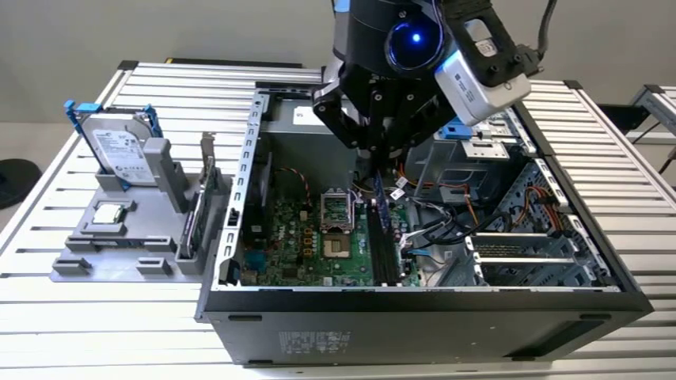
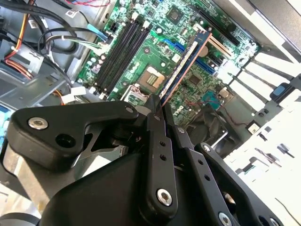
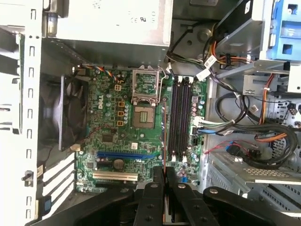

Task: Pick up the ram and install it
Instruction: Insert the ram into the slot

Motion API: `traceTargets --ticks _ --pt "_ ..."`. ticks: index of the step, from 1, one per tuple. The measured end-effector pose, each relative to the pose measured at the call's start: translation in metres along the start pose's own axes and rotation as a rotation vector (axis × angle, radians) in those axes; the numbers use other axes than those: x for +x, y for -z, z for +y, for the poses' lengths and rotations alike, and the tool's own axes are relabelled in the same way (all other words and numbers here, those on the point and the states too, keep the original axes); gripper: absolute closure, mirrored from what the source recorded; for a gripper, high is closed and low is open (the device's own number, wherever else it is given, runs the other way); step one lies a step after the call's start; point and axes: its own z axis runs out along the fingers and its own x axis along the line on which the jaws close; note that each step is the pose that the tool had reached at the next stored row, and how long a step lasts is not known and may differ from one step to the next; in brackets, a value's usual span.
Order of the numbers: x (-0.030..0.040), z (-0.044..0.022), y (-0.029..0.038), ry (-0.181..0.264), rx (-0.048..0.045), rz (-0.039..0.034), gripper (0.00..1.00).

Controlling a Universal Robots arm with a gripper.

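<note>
My gripper (image 1: 374, 162) hangs inside the open computer case (image 1: 423, 313), shut on the ram (image 1: 373, 199), a thin dark stick held on edge. In the second wrist view the ram (image 2: 185, 66) sticks out from the gripper (image 2: 157, 107), its orange-edged contact side towards the green motherboard (image 2: 155, 42). In the first wrist view the ram (image 3: 164, 136) shows edge-on beyond the gripper (image 3: 164, 173), just beside the black memory slots (image 3: 180, 117) and above the board. The slots (image 2: 120, 52) hold nothing.
A grey holder (image 1: 116, 237) at the exterior view's left carries a hard drive (image 1: 119, 150), a square CPU chip (image 1: 109, 212) and an upright card (image 1: 201, 214). Loose cables (image 3: 244, 132) crowd the case beside the slots. The CPU socket (image 3: 142, 115) and a fan (image 3: 70, 113) lie on the other side.
</note>
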Motion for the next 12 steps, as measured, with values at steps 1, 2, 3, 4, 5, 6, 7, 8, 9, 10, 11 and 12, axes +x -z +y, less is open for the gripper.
traceTargets --ticks 1,2,3,4,5,6,7,8,9,10,11,12 --pt "-0.0011 0.0001 -0.0002 -0.005 0.0001 0.0000 1.00" --pt "-0.0023 0.0003 -0.0003 -0.010 0.0003 0.0001 1.00" --pt "-0.0036 0.0004 -0.0005 -0.015 0.0005 0.0001 1.00" --pt "-0.0047 0.0006 -0.0007 -0.019 0.0006 0.0002 1.00" --pt "-0.0059 0.0007 -0.0009 -0.024 0.0007 0.0002 1.00" --pt "-0.0070 0.0009 -0.0010 -0.028 0.0009 0.0003 1.00" --pt "-0.0081 0.0010 -0.0012 -0.033 0.0010 0.0003 1.00" --pt "-0.0094 0.0012 -0.0014 -0.037 0.0011 0.0004 1.00" --pt "-0.0105 0.0013 -0.0016 -0.041 0.0013 0.0004 1.00" --pt "-0.0115 0.0015 -0.0018 -0.045 0.0014 0.0004 1.00" --pt "-0.0125 0.0016 -0.0019 -0.049 0.0015 0.0005 1.00" --pt "-0.0138 0.0018 -0.0019 -0.052 0.0017 0.0006 1.00"
